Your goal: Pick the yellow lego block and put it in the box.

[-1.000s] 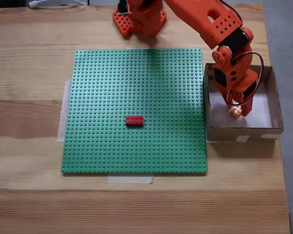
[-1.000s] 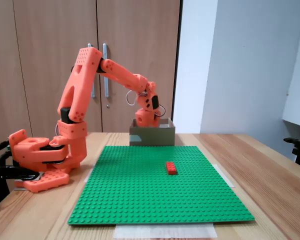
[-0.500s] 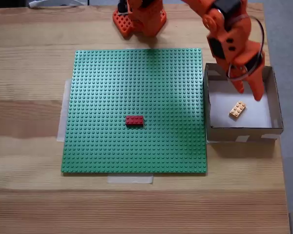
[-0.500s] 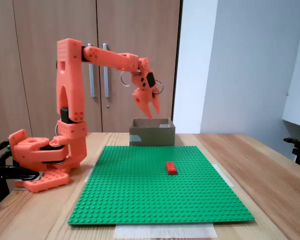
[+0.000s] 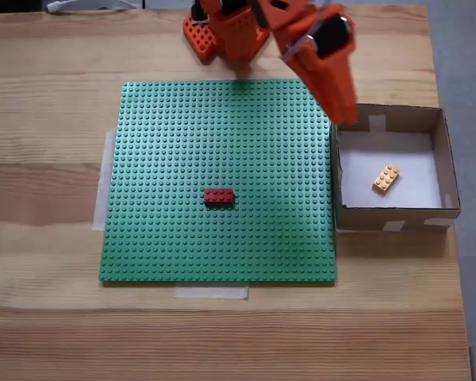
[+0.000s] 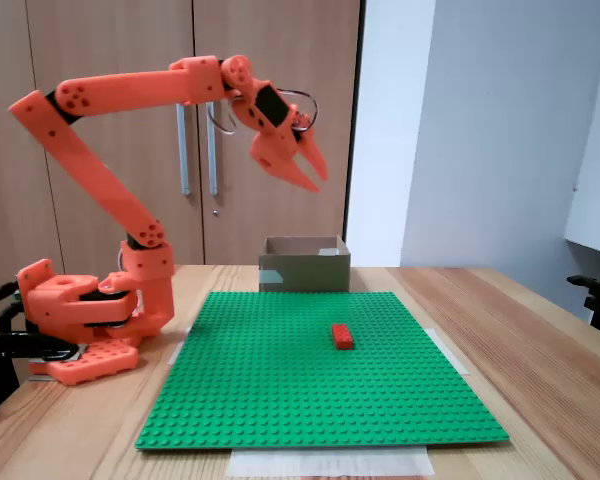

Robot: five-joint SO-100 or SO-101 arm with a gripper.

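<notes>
Lying flat on the white floor of the box [image 5: 440,159], the yellow brick [image 5: 385,178] rests at a slant, studs up, slightly left of the box's middle in the top-down fixed view, and touches no wall. The box stands on the wooden table [image 5: 47,119] just beside the right edge of the green baseplate [image 5: 182,135]; pale tape patches mark its far and near walls. In the side-on fixed view the box [image 6: 302,270] sits at the far edge of the baseplate [image 6: 280,400], and its walls hide the brick. A red brick [image 5: 218,196] sits on the baseplate slightly below centre, well apart from the box; the side-on view shows the red brick [image 6: 342,336] too. The gripper [image 6: 314,176] hangs high in the air above the box, tips pointing down and to the right, fingers slightly spread and holding nothing. From above, the gripper [image 5: 345,111] overlaps the box's far left corner. The arm's base [image 6: 80,320] stands on the table left of the baseplate in the side-on view.
</notes>
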